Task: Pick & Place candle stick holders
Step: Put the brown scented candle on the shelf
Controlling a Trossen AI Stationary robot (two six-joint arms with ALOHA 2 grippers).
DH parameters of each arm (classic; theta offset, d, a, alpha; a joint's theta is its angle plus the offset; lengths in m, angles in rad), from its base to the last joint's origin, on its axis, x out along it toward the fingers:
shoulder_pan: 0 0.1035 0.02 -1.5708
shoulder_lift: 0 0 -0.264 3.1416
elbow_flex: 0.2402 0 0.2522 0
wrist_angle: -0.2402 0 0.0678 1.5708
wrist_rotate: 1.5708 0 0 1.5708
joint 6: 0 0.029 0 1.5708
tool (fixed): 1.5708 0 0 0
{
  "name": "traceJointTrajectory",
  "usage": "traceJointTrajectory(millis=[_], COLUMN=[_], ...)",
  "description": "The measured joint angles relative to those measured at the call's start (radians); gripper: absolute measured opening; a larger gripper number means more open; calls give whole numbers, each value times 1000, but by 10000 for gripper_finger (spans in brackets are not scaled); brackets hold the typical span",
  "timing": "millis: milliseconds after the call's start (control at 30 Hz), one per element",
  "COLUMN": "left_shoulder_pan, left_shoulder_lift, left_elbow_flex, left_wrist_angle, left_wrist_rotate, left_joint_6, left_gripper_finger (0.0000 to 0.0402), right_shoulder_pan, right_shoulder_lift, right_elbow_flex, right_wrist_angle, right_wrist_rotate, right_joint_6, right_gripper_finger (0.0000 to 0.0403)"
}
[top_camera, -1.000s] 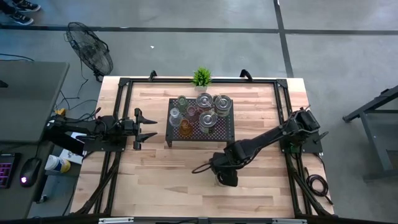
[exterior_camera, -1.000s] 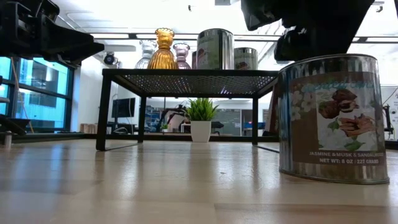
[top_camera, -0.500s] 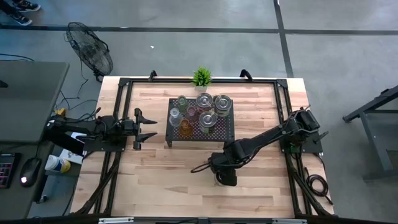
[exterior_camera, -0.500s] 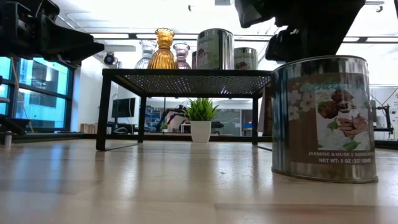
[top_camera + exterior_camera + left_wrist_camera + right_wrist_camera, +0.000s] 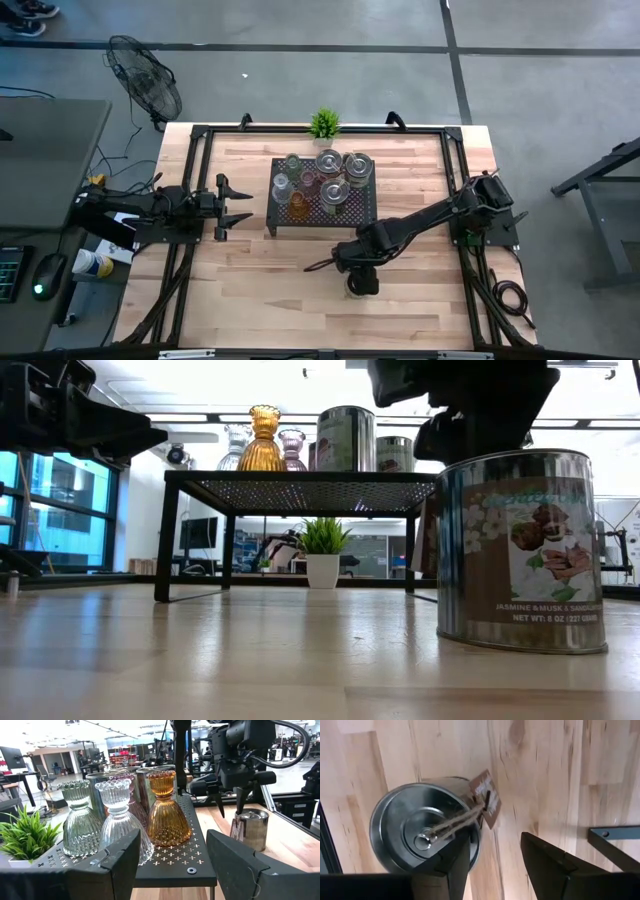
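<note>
The light wooden table (image 5: 260, 290) holds the black metal rack with holes (image 5: 362, 214) near the back, w/ the other candle stick holders on top: clear ribbed glass holder (image 5: 119, 822), amber glass holder (image 5: 167, 810), shiny silver tins (image 5: 346, 437), and more. In front of the rack stands one shiny silver tin candle holder (image 5: 520, 550), alone on the wood.

Step, I think: the right gripper is lining up on this tin, so the pick part isn't done yet. The right gripper (image 5: 350, 266) hangs just above the tin's lid, fingers apart, not holding it. Next move prob.: close the fingers on this tin to pick it up.

The left gripper (image 5: 237, 207) waits by the rack's left side, fingers wide apart, empty.

Writing on the tin label: "JASMINE & MUSK & SANDALWOOD", "NET WT: 8 OZ / 227 GRAMS". Tag words too small to read.
</note>
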Motion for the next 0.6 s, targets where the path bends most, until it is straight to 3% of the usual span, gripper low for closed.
traceJointTrajectory(millis=[600], left_shoulder_pan=[0], left_shoulder_lift=[0], left_elbow_flex=[0], left_wrist_angle=[0], left_wrist_rotate=[0], left_joint_6=[0], left_gripper_finger=[222], right_shoulder_pan=[5], right_shoulder_lift=[2], right_elbow_flex=[0], right_wrist_angle=[55], right_wrist_rotate=[18], right_joint_6=[-53], right_gripper_finger=[165])
